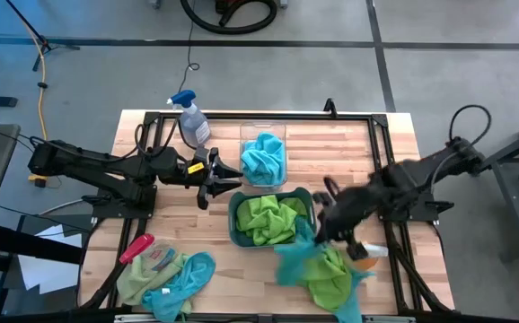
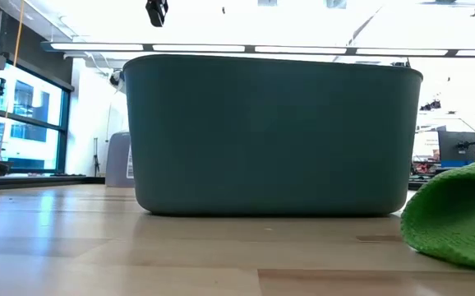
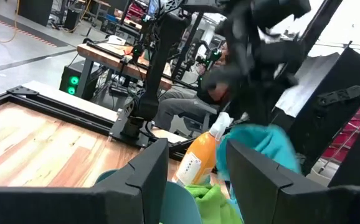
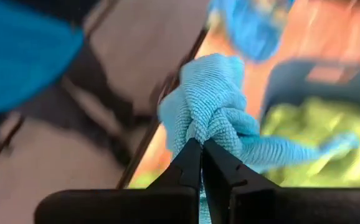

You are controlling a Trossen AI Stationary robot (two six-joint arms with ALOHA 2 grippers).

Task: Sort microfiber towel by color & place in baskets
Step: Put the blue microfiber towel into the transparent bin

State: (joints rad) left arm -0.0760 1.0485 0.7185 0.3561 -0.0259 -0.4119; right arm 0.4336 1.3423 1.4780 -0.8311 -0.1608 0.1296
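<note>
The bench (image 1: 179, 224) carries two baskets side by side along its middle: the dark teal bin (image 1: 235, 222), holding lime green towels (image 1: 268, 218), and beyond it, farther from the near edge, the clear bin (image 1: 280, 135) with turquoise towels (image 1: 264, 158) inside. The right gripper (image 1: 318, 235) is pinched shut on a turquoise towel (image 4: 217, 115), which hangs off the teal bin's right near corner, above a green-and-blue heap (image 1: 327, 274). The clear bin lies to the far left of this gripper, diagonally past the teal bin, so the cloth likely has to cross over the green load. The left gripper (image 1: 228, 179) waits with fingers spread, just left of the clear bin and nearer to it.
</note>
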